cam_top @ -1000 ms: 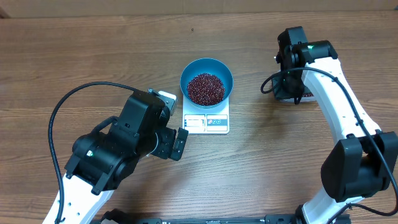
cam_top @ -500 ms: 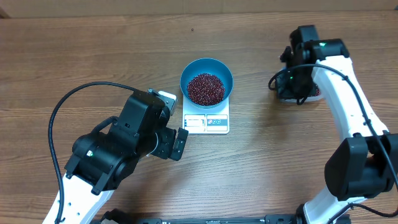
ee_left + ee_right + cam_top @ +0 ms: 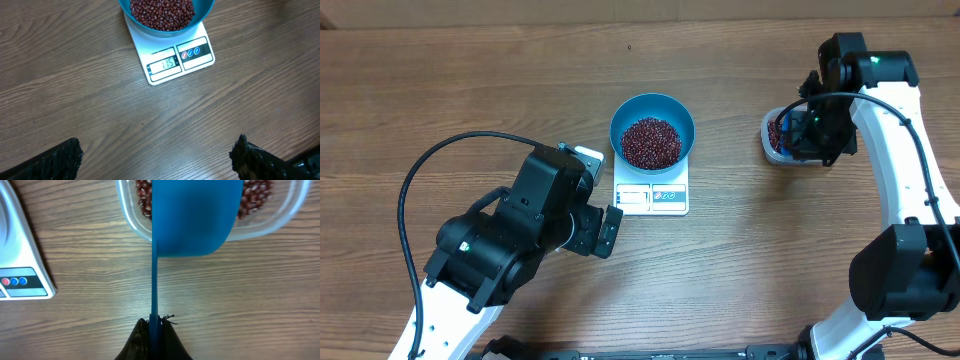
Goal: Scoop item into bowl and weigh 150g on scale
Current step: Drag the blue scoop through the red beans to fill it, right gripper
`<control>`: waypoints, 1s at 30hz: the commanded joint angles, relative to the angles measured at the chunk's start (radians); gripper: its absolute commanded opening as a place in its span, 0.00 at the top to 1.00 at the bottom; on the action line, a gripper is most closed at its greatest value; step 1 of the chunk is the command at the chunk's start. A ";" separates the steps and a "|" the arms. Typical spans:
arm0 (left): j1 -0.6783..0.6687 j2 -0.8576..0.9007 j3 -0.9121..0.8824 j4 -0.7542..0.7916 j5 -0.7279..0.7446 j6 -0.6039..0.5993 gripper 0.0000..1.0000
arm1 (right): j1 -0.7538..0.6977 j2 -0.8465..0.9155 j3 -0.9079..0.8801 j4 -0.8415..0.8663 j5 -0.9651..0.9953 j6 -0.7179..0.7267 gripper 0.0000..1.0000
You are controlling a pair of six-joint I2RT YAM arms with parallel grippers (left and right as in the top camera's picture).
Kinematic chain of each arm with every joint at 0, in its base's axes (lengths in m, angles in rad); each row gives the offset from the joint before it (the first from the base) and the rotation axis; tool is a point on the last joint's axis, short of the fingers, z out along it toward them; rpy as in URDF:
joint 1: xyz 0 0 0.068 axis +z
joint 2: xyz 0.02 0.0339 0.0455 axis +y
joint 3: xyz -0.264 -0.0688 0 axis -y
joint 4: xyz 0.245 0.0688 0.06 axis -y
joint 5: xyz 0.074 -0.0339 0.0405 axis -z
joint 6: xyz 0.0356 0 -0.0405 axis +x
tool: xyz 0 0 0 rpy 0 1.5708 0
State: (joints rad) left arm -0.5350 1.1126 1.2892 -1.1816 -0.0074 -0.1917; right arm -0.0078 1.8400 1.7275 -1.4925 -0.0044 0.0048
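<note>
The teal bowl [image 3: 652, 118] stands on the white scale [image 3: 652, 197] and holds a heap of dark red beans [image 3: 651, 142]. In the left wrist view the bowl [image 3: 205, 15] sits at the top and the scale [image 3: 172, 62] shows 115 on its display. My left gripper [image 3: 600, 195] is open just left of the scale, with bare wood between its fingers [image 3: 60, 160]. My right gripper [image 3: 155, 325] is shut on the handle of a blue scoop [image 3: 195, 215]. The scoop hangs over a clear tub [image 3: 280, 220] with more beans [image 3: 255, 200] in it.
The clear tub [image 3: 773, 137] stands right of the bowl, under my right wrist. A black cable [image 3: 430, 165] loops over the table by the left arm. The scale's corner [image 3: 20, 255] shows at the left of the right wrist view.
The right arm has swung to the right, uncovering the clear tub in the overhead view. The left arm, bowl and scale have not moved.
</note>
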 commanded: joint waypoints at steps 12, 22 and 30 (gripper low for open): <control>0.005 -0.013 0.021 0.003 0.000 -0.014 0.01 | 0.003 -0.002 0.034 0.007 0.143 0.067 0.96; 0.005 -0.013 0.021 0.003 0.000 -0.014 0.01 | 0.020 -0.002 0.034 0.034 0.143 0.085 0.96; 0.005 -0.013 0.021 0.003 0.000 -0.014 0.01 | 0.080 -0.002 0.034 0.074 0.247 0.127 0.96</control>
State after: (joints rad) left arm -0.5350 1.1126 1.2892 -1.1816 -0.0074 -0.1917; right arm 0.0521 1.8400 1.7302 -1.4322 0.1852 0.1093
